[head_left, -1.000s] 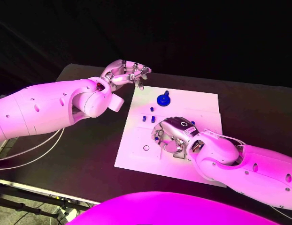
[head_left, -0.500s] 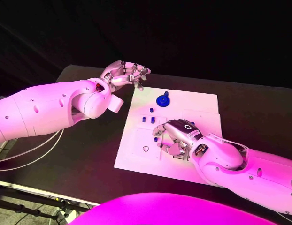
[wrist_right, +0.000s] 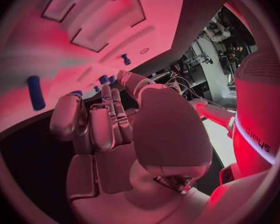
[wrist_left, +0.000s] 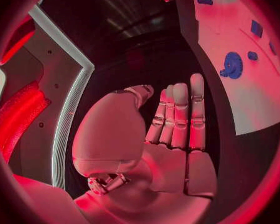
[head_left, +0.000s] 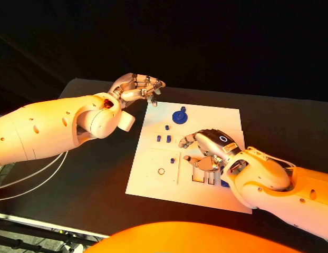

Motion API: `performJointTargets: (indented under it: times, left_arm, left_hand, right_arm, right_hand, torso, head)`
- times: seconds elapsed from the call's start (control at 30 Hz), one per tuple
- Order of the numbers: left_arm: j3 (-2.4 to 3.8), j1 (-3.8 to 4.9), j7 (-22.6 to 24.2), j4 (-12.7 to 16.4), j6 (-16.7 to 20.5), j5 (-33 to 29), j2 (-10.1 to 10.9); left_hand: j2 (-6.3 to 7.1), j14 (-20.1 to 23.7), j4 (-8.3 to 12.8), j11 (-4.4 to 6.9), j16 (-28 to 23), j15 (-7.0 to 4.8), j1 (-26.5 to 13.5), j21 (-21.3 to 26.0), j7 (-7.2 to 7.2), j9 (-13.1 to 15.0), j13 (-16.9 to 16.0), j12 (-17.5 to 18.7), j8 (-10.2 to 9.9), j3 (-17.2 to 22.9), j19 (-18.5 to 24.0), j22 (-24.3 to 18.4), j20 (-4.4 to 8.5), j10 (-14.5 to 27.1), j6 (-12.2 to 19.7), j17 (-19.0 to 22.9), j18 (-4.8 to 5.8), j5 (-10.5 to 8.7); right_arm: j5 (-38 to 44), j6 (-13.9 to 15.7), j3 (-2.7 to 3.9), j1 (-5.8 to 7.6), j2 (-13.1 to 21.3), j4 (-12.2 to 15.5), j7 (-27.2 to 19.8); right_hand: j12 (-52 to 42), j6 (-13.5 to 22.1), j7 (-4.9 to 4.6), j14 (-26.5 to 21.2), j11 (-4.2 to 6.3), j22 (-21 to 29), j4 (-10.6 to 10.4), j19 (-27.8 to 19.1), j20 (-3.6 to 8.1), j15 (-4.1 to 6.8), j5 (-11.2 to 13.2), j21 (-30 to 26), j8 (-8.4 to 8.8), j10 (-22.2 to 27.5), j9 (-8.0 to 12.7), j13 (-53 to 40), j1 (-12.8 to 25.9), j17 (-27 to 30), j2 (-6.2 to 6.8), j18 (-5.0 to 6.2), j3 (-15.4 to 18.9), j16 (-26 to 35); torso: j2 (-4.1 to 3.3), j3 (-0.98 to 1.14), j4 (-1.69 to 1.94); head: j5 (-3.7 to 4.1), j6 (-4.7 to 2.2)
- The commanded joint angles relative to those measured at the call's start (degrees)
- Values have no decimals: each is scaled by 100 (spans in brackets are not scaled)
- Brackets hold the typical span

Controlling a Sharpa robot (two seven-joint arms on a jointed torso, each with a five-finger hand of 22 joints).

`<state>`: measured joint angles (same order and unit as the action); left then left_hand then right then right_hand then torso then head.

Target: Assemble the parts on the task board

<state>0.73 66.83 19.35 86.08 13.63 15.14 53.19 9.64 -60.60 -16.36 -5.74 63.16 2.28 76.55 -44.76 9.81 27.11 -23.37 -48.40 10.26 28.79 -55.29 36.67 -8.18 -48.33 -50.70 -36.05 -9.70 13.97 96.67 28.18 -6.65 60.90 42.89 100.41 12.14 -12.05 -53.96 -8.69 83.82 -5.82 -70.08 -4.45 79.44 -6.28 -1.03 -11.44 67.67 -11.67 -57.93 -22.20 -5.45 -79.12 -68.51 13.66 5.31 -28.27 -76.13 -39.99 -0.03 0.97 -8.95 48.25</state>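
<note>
Board, white, lies in the middle of the black table in front of you. Your right hand hovers over the board's centre, fingers curled downward above a row of rectangular slots that sits just below it. Whether it holds anything, you cannot tell from the head view; in the right wrist view its fingers lie close together and nothing shows between them. Two small blue pegs stand just to the left of that hand, and a small ring lies further left and nearer you. Beyond the hand, towards the board's far edge, sits a blue gear. Your left hand is raised off the board's far left corner, close to the gear, fingers bent and pressed together, holding nothing.
</note>
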Motion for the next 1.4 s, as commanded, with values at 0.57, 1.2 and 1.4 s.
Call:
performJointTargets:
  times: [0.57, 1.2, 1.4]
  left_arm:
    - [2, 0, 36, -40, -178, -33, -72]
    - [2, 0, 37, -62, -199, -33, -71]
    - [2, 0, 12, -63, -168, -25, -66]
  left_hand:
    - [14, 40, -6, -13, -31, -3, -40, 49, 3, -1, 13, -31, -17, -31, -39, -15, 11, 43, 32, -4, -82, 11]
    - [15, 42, -3, -12, -33, -3, -35, 56, 2, -1, 15, -32, -17, -35, -41, -20, 11, 46, 34, -5, -82, 12]
    - [15, 42, -3, -12, -33, -3, -35, 56, 2, -1, 15, -32, -17, -35, -41, -20, 11, 46, 34, -5, -82, 12]
  right_arm:
    - [-780, -1879, 88, 786, 673, -371, -59]
    - [-792, -1806, 48, 746, 460, -580, -78]
    - [-790, -1819, 40, 736, 435, -594, -55]
  right_hand:
    - [-745, 88, 212, -78, -80, 432, -814, -245, -102, -62, -41, -670, 318, 934, 127, 89, -797, 586, -275, 104, 2264, 164]
    - [-1173, -46, 103, 117, 55, 22, -1170, 70, 9, 61, -31, -213, 304, 502, 156, 105, -1159, 300, -409, 5, 2095, -93]
    - [-1137, -203, 90, 158, 158, -256, -1210, 225, 94, 147, -41, 99, 272, -99, 171, 159, -1215, 247, -493, -60, 1580, -136]
  torso:
    - [-14, 11, 2]
    - [-13, -4, 15]
    - [-10, -2, 12]
  head:
    - [192, -151]
    - [198, -108]
    - [189, -98]
